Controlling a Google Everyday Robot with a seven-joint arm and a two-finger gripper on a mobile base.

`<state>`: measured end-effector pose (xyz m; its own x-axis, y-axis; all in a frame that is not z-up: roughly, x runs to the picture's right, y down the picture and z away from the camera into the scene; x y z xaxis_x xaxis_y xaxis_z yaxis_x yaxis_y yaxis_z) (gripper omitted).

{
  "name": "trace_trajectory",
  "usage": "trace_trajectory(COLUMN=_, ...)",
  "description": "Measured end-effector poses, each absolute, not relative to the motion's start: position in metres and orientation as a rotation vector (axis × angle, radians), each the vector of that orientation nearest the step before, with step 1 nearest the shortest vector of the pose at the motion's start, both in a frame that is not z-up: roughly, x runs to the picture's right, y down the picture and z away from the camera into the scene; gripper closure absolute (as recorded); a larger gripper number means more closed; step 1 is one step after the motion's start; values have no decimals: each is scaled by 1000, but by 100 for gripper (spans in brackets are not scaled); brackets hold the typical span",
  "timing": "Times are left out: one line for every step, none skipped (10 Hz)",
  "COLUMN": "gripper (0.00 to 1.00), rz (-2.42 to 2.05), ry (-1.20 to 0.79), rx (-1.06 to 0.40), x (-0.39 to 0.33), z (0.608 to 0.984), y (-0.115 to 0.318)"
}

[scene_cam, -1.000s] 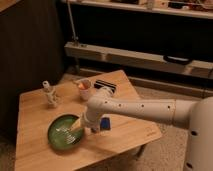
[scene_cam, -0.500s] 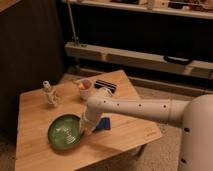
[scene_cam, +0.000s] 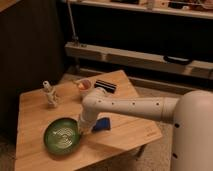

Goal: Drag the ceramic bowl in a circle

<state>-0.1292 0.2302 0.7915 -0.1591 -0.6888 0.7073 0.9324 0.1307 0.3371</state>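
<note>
The claw is hanging at the rim of the ceramic bowl (grip: cannot tell), which is sitting front-left on the tabletop; the circling is seemingly still pending.

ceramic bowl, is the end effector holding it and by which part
Cannot be told: the end effector is down at the rim of the ceramic bowl, nearest the blue block, but whether it grips that rim does not show.
</note>
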Motion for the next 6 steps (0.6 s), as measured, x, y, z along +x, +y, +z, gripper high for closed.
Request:
trace_trajectory(gripper=56, rz=-1469, ry=-936, rx=-345, x=-129, z=792, y=231)
trace_trajectory(gripper=46, rz=-1467, ry=-937, rx=-348, x=-129, z=792, y=232)
trace_trajectory(gripper=34, rz=-1466, ry=-938, rx=-347, x=-130, z=792, y=231)
trace_trajectory(gripper=25, rz=-1466, ry=-941, rx=-346, x=-131, z=792, y=232)
trace_trajectory(gripper=21, rz=-1469, ry=-943, rx=-346, x=-132, z=791, y=232)
trace_trajectory(gripper=20, rz=-1475, ry=-946, rx=-343, x=-136, z=790, y=232)
